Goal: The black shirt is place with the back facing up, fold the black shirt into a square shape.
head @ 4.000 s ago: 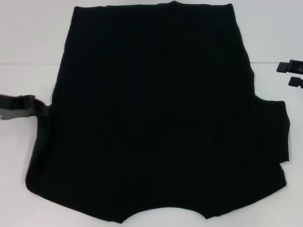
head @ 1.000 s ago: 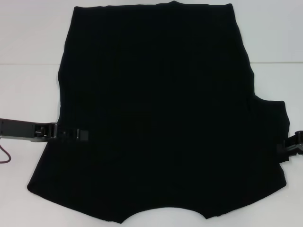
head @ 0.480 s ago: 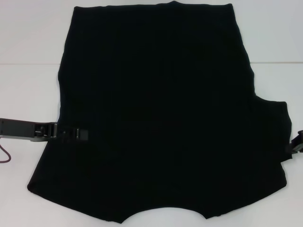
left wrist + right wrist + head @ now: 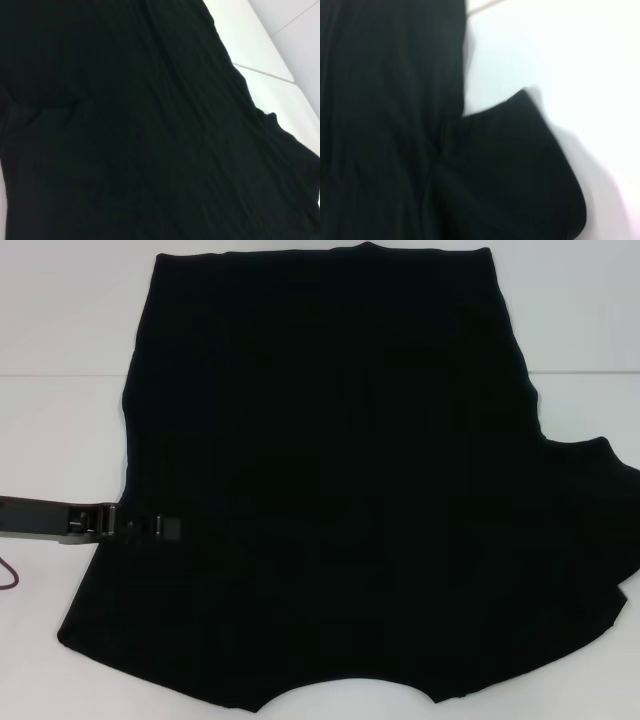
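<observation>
The black shirt lies spread flat on the white table and fills most of the head view, plain side up. My left gripper reaches in from the left and rests low over the shirt's left edge, where the left sleeve no longer sticks out. The right sleeve spreads out to the picture's right border. My right gripper is out of view. In the left wrist view the shirt's cloth shows, with the white table at the upper right. The right wrist view shows the right sleeve against the table.
The white table shows bare around the shirt at the left, the far side and the right, with a seam line across it. A thin red cable loops under my left arm at the left border.
The left sleeve has been folded inward since four seconds ago. In the last second the right sleeve spread out to the right, the right gripper left the head view, and the left gripper shifted slightly down.
</observation>
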Tool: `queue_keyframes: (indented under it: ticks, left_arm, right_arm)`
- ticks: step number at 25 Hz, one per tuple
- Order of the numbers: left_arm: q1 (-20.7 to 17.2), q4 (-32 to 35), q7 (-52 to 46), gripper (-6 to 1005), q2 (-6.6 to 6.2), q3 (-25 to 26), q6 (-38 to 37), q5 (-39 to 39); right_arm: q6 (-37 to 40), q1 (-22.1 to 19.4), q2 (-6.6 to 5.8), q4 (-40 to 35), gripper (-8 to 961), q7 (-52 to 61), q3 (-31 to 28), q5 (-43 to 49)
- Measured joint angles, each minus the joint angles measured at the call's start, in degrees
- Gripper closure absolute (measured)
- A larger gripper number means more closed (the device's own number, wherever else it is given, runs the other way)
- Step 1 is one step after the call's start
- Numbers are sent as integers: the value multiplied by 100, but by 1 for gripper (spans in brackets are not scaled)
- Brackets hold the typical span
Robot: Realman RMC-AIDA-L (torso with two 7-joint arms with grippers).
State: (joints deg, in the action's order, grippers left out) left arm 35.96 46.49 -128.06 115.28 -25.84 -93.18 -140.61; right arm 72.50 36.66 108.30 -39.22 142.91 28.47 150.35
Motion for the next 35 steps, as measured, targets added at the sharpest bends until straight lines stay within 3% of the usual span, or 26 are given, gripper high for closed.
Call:
queue_keyframes:
  ticks: [9, 15, 20, 25, 31, 35]
  left_arm:
    - [-29, 0, -45, 558, 23, 0, 63, 8]
    - [-10, 0, -70, 558, 21, 0, 65, 12]
    - [1, 0, -70, 559, 8, 0, 69, 142]
    - [12, 0, -71, 559, -4, 0, 78, 225]
    - [4, -21, -79, 559, -16, 51, 145, 235]
    - [4, -62, -79, 560, -33, 131, 153, 237]
  right_arm:
    - [-302, -81, 70, -88, 936, -535, -101, -552]
    - [327, -7, 185, -226, 932, -1888, -43, -1457]
    - [541, 143, 310, -444, 929, -2873, 136, -1600]
    - [504, 352, 418, -385, 926, -3439, 865, -1576]
    - [458, 494, 597, -334, 922, -3585, 2427, -1540]
    - [301, 547, 720, -375, 919, -3302, 2674, -1326]
